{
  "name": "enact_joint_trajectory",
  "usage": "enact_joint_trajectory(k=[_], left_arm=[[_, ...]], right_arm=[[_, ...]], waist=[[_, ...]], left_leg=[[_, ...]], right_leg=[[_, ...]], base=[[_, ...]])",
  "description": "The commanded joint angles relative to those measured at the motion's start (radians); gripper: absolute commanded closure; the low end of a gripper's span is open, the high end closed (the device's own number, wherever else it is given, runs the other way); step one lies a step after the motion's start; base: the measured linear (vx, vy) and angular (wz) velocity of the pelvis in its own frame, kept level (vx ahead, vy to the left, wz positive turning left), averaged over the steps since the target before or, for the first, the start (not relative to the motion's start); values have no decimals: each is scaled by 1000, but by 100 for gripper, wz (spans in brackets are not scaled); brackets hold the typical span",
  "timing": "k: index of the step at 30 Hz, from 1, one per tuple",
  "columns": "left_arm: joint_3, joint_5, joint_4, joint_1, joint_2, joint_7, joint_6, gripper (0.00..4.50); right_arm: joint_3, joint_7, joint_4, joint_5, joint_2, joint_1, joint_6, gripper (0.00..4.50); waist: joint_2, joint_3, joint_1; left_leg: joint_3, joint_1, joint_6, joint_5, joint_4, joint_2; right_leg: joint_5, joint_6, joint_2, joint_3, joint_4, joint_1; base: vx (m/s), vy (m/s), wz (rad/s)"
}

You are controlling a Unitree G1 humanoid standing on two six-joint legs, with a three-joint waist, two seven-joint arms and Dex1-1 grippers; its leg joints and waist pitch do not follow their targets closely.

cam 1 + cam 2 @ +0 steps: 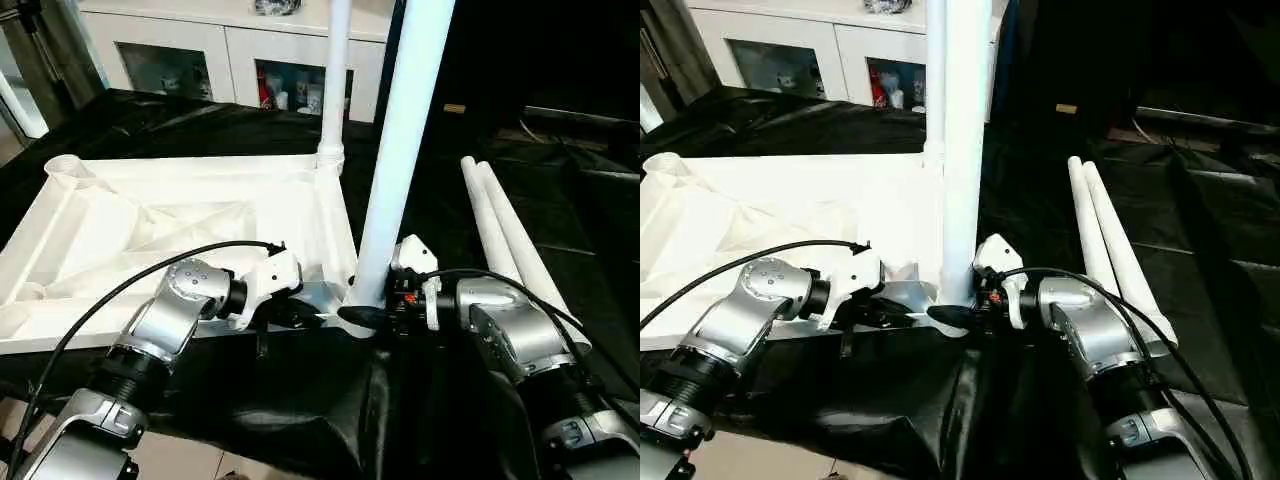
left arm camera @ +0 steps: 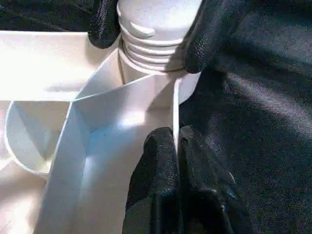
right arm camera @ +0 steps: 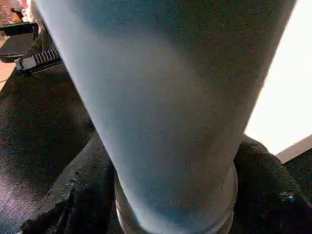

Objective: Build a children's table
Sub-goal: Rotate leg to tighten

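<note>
Tabletop [image 1: 200,215]: upside down, ribs up, on the black-covered table [image 1: 560,215]; near right corner close to the table's front edge.
Far-corner leg [image 1: 335,80]: upright in the tabletop's far right corner socket, apparently seated.
Near-corner leg [image 1: 395,160]: upright at the near right corner socket, threaded end at the socket mouth, thread still showing above the rim in the left wrist view; judged not fully home.
Spare legs [image 1: 510,245]: two, side by side on the table's right half, well apart from the tabletop.
Left tool [image 2: 176,146]: fingers together, pinching the thin wall of the tabletop just beside the near right socket.
Right tool [image 1: 362,316]: fingers set round the foot of the near-corner leg, one on either side; firmly clamped or merely close, cannot tell.
Risk, cross-thread: leg leaning slightly; turning while tilted likely to jam the thread.
Risk, topple: long leg, hold only at the foot; loose hold likely to let it tip toward the spare legs.
Risk, slide: tabletop wall thin, cloth slack; twisting force could slip the pinch and skid the tabletop toward the front edge.
</note>
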Motion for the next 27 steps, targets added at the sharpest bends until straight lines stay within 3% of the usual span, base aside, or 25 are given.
enact_joint_trajectory(k=[1,5,7,9,10,12,15,18,19,25,27], left_arm=[[-2,-22,5,-4,-38,36,-22,450],[26,-7,58,-47,-100,157,2,450],[47,-13,83,-73,-142,219,14,450],[48,1,108,-105,-182,276,32,450],[51,6,122,-119,-201,305,42,450],[58,7,144,-138,-229,343,50,450],[60,22,181,-163,-259,387,54,450],[44,42,187,-163,-257,381,21,450],[35,52,186,-161,-251,379,5,450],[28,48,173,-141,-219,332,-19,450],[27,29,146,-115,-184,260,-11,450]], right_arm=[[29,-10,-29,3,30,14,-8,171],[-21,-265,72,-52,130,-11,-11,176],[-52,-371,114,-53,179,-26,20,177],[-95,-497,159,-40,243,-48,55,178],[-114,-558,181,-38,271,-60,63,178],[-134,-633,213,-40,307,-79,65,178],[-125,-690,256,-77,344,-104,18,178],[-112,-637,262,-74,357,-112,-6,178],[-115,-611,252,-61,358,-110,-1,122],[-88,-524,199,-48,320,-87,8,79],[-51,-391,139,-42,251,-56,-10,79]], waist=[[-15,-61,-2],[-17,-57,-7],[-16,-56,-15],[-19,-56,-20],[-19,-57,-24],[-15,-56,-25],[-13,-60,-24],[-13,-62,-24],[-13,-62,-24],[-15,-60,-21],[-16,-60,-19]], left_leg=[[21,-15,71,-114,-64,1],[21,-15,42,-136,-67,-3],[17,-16,18,-149,-69,-6],[18,-14,20,-159,-68,-7],[17,-17,20,-156,-68,-10],[17,-15,17,-158,-68,-9],[17,-17,25,-145,-68,-8],[17,-20,35,-130,-66,-8],[18,-20,43,-132,-66,-7],[19,-18,59,-144,-66,-5],[18,-19,61,-146,-67,-3]], right_leg=[[-243,-196,-46,24,-70,71],[-329,-165,-46,24,-79,66],[-383,-140,-46,22,-82,68],[-405,-132,-45,25,-87,63],[-412,-127,-44,24,-86,66],[-424,-120,-45,24,-90,61],[-358,-136,-45,24,-84,65],[-279,-166,-45,25,-77,70],[-259,-174,-44,25,-76,71],[-285,-175,-47,25,-79,71],[-291,-174,-48,24,-79,73]], base=[[0,0,0],[0,0,0],[0,0,0],[0,0,0],[0,0,0],[0,0,0],[0,0,0],[0,0,0],[0,0,0],[0,0,0],[0,0,0]])
